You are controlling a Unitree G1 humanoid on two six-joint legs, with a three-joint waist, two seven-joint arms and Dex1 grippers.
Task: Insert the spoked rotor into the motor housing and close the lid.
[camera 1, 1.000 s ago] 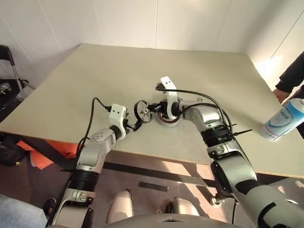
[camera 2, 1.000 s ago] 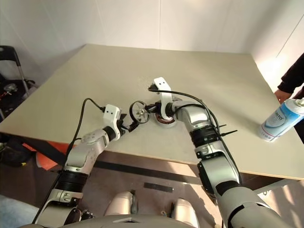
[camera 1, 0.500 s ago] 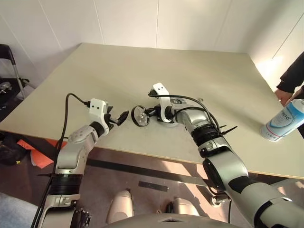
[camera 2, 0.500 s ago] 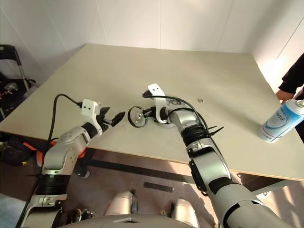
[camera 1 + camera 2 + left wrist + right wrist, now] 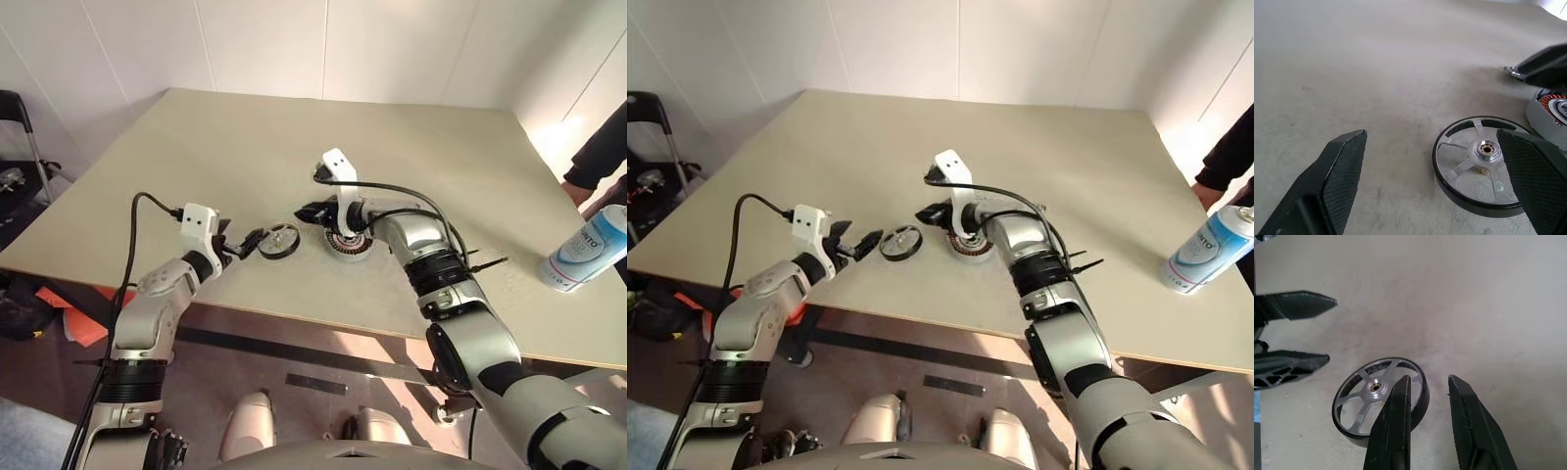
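On the broad matte beige table (image 5: 411, 157), toward its near edge, the squat round silver motor housing (image 5: 349, 245) with its copper-orange winding ring sits below the right gripper (image 5: 315, 211), whose ribbed black fingers stand a little apart and hold nothing. Just beside it, toward the left corner, the spoked rotor (image 5: 278, 240), a dark shiny rim with pale slim spokes and a small hub, lies flat and loose. The left gripper (image 5: 243, 244), spread wide and empty, hovers beside its edge (I cannot pick out the lid), and a risk, I judge, is that smooth, thin ring skidding on the table or tipping if pinched off-centre, or seating crooked over the windings.
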